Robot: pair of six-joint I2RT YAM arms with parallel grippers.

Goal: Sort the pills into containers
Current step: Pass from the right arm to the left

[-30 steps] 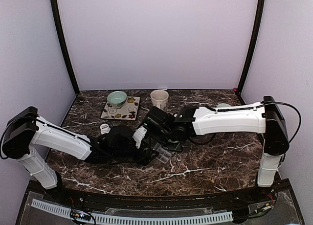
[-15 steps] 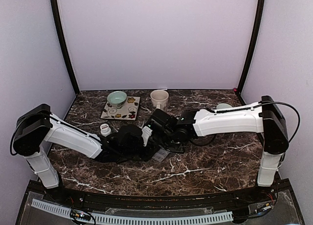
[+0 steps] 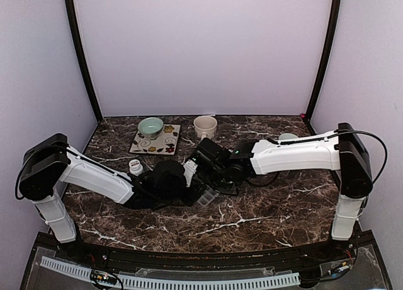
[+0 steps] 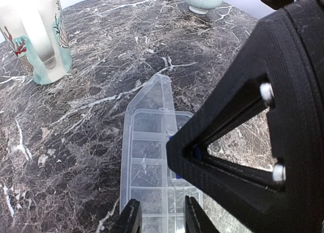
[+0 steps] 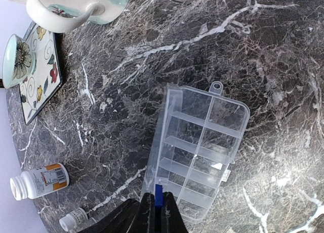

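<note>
The clear container tray (image 5: 202, 147) lies on the dark marble with its lid (image 4: 154, 93) open, showing two rows of empty compartments. In the top view the container (image 3: 206, 198) sits between both grippers. My right gripper (image 5: 158, 199) hovers over the tray's near corner, shut on a small blue piece (image 5: 158, 191), possibly a pill. My left gripper (image 4: 163, 219) has its fingers a small gap apart over the tray's near end (image 4: 152, 192). Whether they touch it I cannot tell. The right gripper's black body (image 4: 283, 106) fills the right of the left wrist view.
A cream mug (image 3: 205, 126) stands at the back. A pale green bowl (image 3: 150, 125) sits on a flowered tile (image 3: 165, 140); another bowl (image 3: 287, 137) is behind the right arm. A white pill bottle (image 5: 39, 181) and a smaller bottle (image 5: 73, 219) lie left of the tray.
My left arm has reached in to the right until its gripper is over the tray, and its jaws have narrowed a lot. The right gripper has stayed shut and nearly still.
</note>
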